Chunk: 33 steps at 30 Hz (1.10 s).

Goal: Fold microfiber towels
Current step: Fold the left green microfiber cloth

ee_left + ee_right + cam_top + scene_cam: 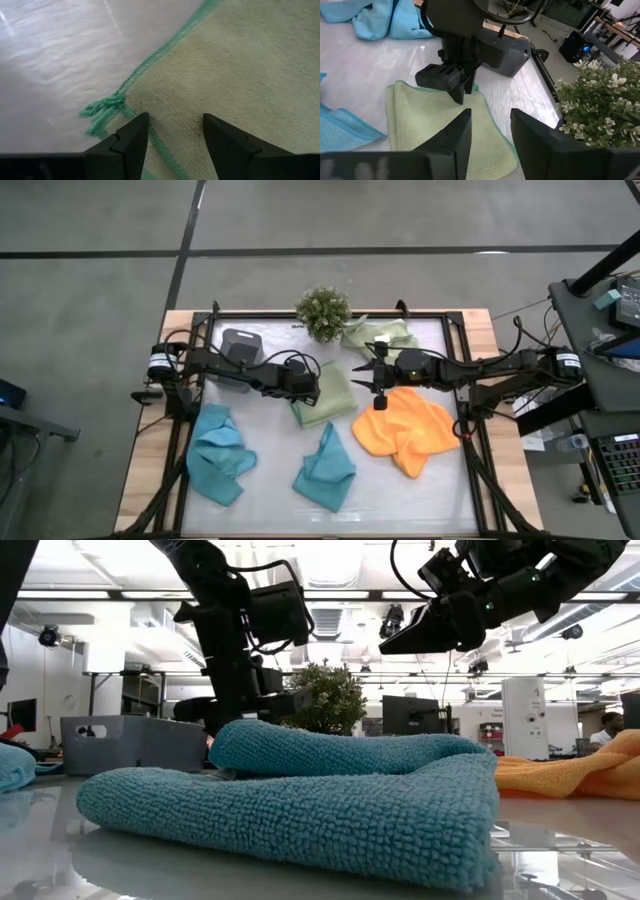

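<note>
Left gripper point(457, 90) down at the corner of the folded sage-green towel point(325, 395), mid-surface, a little toward the far edge; fingers spread apart over the green-stitched hem in the left wrist view, nothing pinched between them. Right gripper point(375, 375) raised just beside that towel on its right, above the far edge of the orange towel point(408, 430); fingers apart, grasping nothing.

Other cloths: second sage-green towel point(380, 335) crumpled at the far edge beside the plant point(323, 310); two teal towels point(220, 452) point(326, 468) bunched toward the near edge, left and centre. Grey tray point(240, 345) at the far left.

Step in hand, judged: tidying or pressing the fold on the green towel. To do well: keep fingers low on the hem, catch both layers at the corner together, align edges before letting go, avoid dragging the lower layer.

Poorly seen: number of layers under the left fingers probably two, not certain. Low view blocked by a teal towel; green towel hidden there. Small white tag made out on the crumpled green towel.
</note>
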Motion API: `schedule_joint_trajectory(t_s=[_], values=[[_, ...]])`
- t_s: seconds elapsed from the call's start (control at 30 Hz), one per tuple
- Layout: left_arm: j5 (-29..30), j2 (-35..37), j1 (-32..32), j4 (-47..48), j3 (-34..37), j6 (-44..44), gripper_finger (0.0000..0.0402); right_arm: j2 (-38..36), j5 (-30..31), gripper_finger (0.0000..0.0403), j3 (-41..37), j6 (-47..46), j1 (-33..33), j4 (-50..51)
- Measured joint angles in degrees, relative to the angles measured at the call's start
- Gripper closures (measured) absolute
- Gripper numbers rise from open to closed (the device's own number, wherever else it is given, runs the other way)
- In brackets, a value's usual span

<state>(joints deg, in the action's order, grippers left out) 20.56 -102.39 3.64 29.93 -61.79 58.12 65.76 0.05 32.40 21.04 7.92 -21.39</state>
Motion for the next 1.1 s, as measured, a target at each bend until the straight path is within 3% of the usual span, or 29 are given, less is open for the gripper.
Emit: schedule_joint_trajectory(t_s=[0.37,0.47,0.7,1.1], values=[[-1.0,0.0,-0.2,-1.0,-0.1,-3.8,0.0238,0.0,0.0,0.0275,0.0,0.0,0.0,0.0],[-1.0,0.0,-0.5,-1.2,-0.1,-6.0,0.0270,0.0,0.0,0.0275,0.0,0.0,0.0,0.0],[-0.8,0.0,-0.7,-0.8,-0.1,-6.5,0.0390,0.0,0.0,0.0275,0.0,0.0,0.0,0.0],[-0.6,1.9,-0.7,5.7,-2.8,-6.4,0.0391,0.0,0.0,0.0275,0.0,0.0,0.0,-0.1]])
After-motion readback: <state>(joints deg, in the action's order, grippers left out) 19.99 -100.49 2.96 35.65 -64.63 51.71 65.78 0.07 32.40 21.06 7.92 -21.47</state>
